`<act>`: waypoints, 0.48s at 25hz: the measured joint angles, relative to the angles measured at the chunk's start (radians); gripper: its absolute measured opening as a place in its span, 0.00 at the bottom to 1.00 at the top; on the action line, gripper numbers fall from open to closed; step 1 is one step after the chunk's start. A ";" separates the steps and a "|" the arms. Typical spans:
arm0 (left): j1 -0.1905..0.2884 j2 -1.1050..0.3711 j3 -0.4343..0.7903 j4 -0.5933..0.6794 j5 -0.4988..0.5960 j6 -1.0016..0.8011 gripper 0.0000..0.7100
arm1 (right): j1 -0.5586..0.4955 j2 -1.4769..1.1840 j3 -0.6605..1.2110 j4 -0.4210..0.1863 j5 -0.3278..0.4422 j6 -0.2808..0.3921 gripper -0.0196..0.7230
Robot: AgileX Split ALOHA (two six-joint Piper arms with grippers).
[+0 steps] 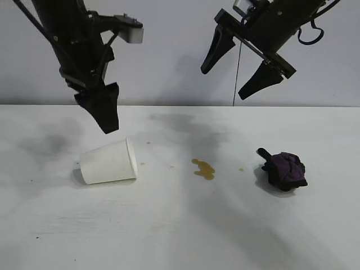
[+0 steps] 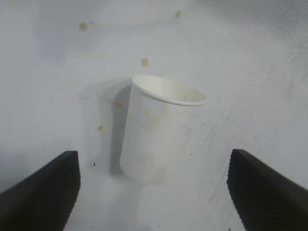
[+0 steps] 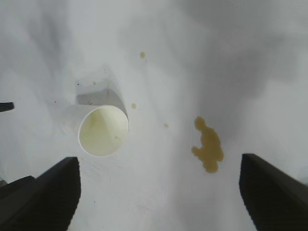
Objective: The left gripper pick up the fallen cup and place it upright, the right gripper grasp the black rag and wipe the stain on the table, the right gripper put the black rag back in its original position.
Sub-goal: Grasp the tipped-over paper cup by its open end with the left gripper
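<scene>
Exterior view: the cup lies on its side on the worktop, apparently untouched, below the spread left claw. The spread right claw hangs high.

Left wrist view: the cup lies between spread fingers.

Right wrist view: the stain lies beside the cup.

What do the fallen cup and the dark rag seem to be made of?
The cup looks like thin white paper with a matte finish: it has a rolled rim and an unglossy, slightly stained wall. The black rag appears to be soft cloth, black with dark purple folds, bunched into a lump; the exact fabric cannot be told.
</scene>
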 joint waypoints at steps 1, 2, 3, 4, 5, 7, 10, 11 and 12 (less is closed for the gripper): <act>0.000 0.000 0.000 0.000 -0.008 0.010 0.85 | 0.000 0.000 0.000 0.000 0.000 0.000 0.86; 0.000 0.000 0.000 0.000 -0.013 0.021 0.85 | 0.000 0.000 0.000 0.000 0.000 0.000 0.86; 0.000 0.000 0.000 -0.004 -0.014 0.029 0.85 | 0.000 0.000 0.000 0.000 0.000 0.000 0.86; 0.000 0.000 0.000 -0.011 -0.014 0.039 0.85 | 0.000 0.000 0.000 0.000 0.000 0.000 0.86; 0.000 0.000 0.000 -0.027 -0.014 0.050 0.85 | 0.000 0.000 0.000 0.000 0.000 0.001 0.86; 0.000 0.000 0.000 -0.067 -0.009 0.078 0.85 | 0.000 0.000 0.000 0.000 0.000 0.001 0.86; 0.000 0.000 0.000 -0.103 0.010 0.117 0.85 | 0.000 0.000 0.000 0.000 0.000 0.002 0.86; 0.000 0.000 0.000 -0.108 0.011 0.123 0.85 | 0.000 0.000 0.000 0.000 0.000 0.003 0.86; 0.000 0.001 0.000 -0.111 0.012 0.127 0.85 | 0.000 0.000 0.000 0.000 0.000 0.003 0.86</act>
